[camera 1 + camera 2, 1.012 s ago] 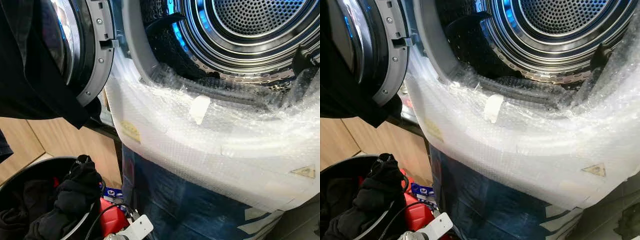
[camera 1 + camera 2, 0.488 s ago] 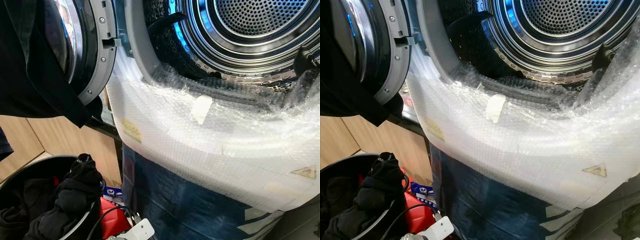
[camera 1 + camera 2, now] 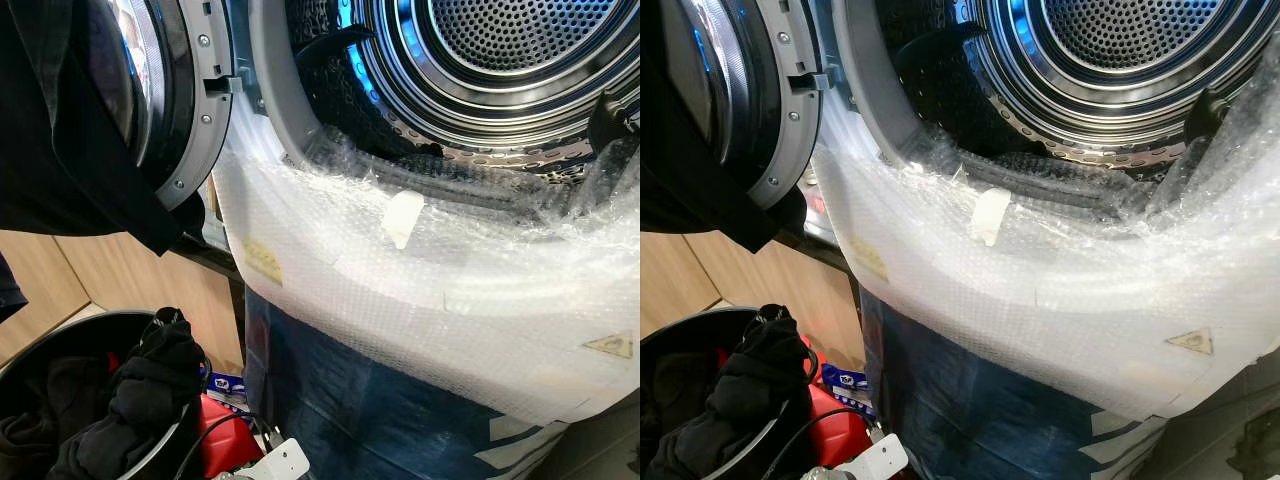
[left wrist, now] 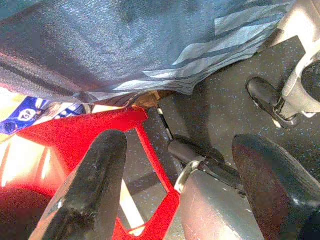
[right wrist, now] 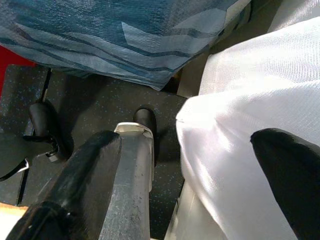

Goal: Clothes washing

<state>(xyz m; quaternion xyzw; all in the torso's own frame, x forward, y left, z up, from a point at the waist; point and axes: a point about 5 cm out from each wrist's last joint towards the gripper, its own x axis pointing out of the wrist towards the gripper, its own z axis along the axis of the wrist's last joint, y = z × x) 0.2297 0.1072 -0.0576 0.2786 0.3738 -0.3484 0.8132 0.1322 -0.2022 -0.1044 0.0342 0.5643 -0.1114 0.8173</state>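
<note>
The dark clothes (image 3: 140, 395) lie heaped in a round black basket (image 3: 60, 345) on the floor, down at the robot's left, below the open door (image 3: 165, 95) of the washing machine (image 3: 330, 400). They look like soft, limp knits or jerseys, matt black and crumpled into folds, so they should be light, should sag and trail when lifted, and will probably come up tangled with one another. The raised hump on top of the pile looks like the best place to pinch, taking a thick fold rather than a single edge that could slip out. Another black garment (image 3: 70, 140) hangs draped over the door, its hem falling in a slack point. The drum (image 3: 500, 60) is polished steel, ribbed in bright rings and pierced with fine holes at the back, and a dark paddle (image 3: 335, 45) stands out from its wall. The lower lip of the opening is swathed in cloudy bubble wrap (image 3: 420, 270), puffy and slick-looking, with a strip of pale tape (image 3: 402, 215) on it. Loose cloth may snag or slide on it when passed over. Below it the machine's front is covered in blue plastic film. The left gripper (image 4: 180, 185) hangs low with its jaws spread wide and empty above a red plastic object (image 4: 75, 145) and speckled dark floor (image 4: 220, 110). The right gripper (image 5: 190, 190) also has its jaws parted, holding nothing, beside a white woven cloth (image 5: 250, 100).
</note>
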